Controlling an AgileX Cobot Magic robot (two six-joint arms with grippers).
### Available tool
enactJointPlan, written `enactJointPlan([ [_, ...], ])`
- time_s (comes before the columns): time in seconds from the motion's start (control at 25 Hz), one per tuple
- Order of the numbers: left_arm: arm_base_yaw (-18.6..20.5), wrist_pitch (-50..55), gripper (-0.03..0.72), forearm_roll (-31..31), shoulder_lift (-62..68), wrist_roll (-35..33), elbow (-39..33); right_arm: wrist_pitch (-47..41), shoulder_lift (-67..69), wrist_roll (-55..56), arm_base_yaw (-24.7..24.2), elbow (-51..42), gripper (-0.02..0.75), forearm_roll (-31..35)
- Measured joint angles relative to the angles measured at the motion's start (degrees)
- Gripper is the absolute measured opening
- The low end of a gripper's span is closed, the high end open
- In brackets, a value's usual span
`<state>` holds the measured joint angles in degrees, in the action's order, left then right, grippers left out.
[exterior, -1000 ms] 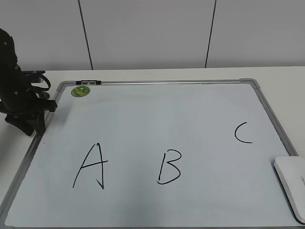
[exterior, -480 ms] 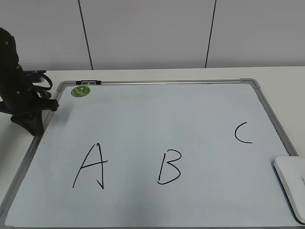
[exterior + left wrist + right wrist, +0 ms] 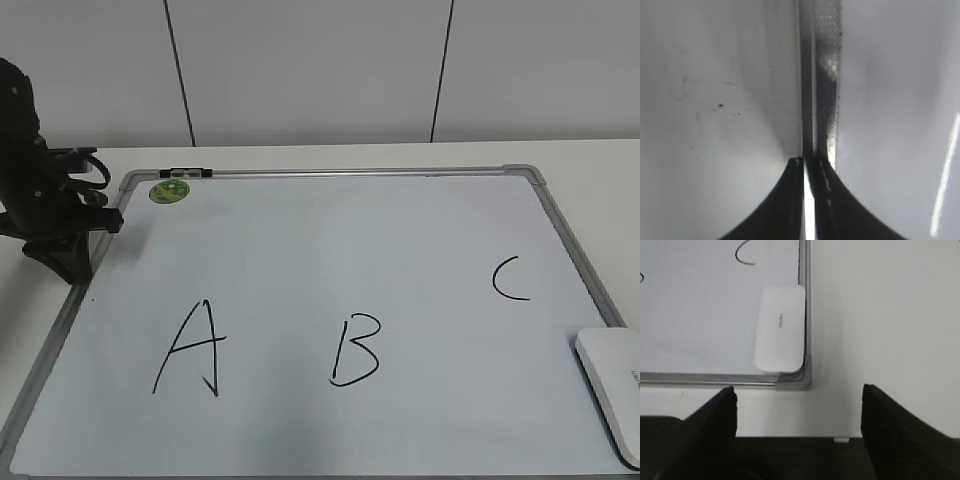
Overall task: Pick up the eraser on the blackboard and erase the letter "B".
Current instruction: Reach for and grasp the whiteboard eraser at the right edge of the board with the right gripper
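Note:
The blackboard (image 3: 350,240) is a white board with a grey frame, lying flat on the table. The letter "B" (image 3: 355,350) is drawn in black near the front middle, between "A" (image 3: 192,347) and "C" (image 3: 510,278). The eraser (image 3: 612,395), a flat white block, lies on the board's front right corner; it also shows in the right wrist view (image 3: 780,330). My right gripper (image 3: 799,390) is open and empty, just off the board's corner and short of the eraser; it is out of the exterior view. My left gripper (image 3: 807,162) is shut and empty, low over the board's left frame (image 3: 822,100).
A round green sticker (image 3: 169,190) and a small black clip (image 3: 186,173) sit at the board's far left corner. The left arm (image 3: 45,210) stands beside the board's left edge. The white table (image 3: 880,315) runs to the right of the board, and its front edge shows under the right gripper.
The left gripper has closed at the board's left edge. The eraser and the letters have not moved.

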<state>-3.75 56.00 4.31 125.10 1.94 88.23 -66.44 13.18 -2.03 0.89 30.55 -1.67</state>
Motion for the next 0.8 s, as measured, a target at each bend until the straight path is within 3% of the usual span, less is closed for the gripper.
enactJointPlan([
  [0.28, 0.00, 0.00, 0.020, 0.00, 0.00, 0.00, 0.00, -0.68, 15.13, 0.00, 0.00, 1.14, 0.583, 3.11],
  [0.48, 0.00, 0.00, 0.020, 0.00, 0.00, 0.00, 0.00, -0.78, 22.16, 0.00, 0.00, 2.44, 0.669, 6.37],
  [0.8, 0.00, 0.00, 0.020, 0.00, 0.00, 0.00, 0.00, -0.14, 38.87, 0.00, 0.00, 8.38, 0.680, 11.33],
])
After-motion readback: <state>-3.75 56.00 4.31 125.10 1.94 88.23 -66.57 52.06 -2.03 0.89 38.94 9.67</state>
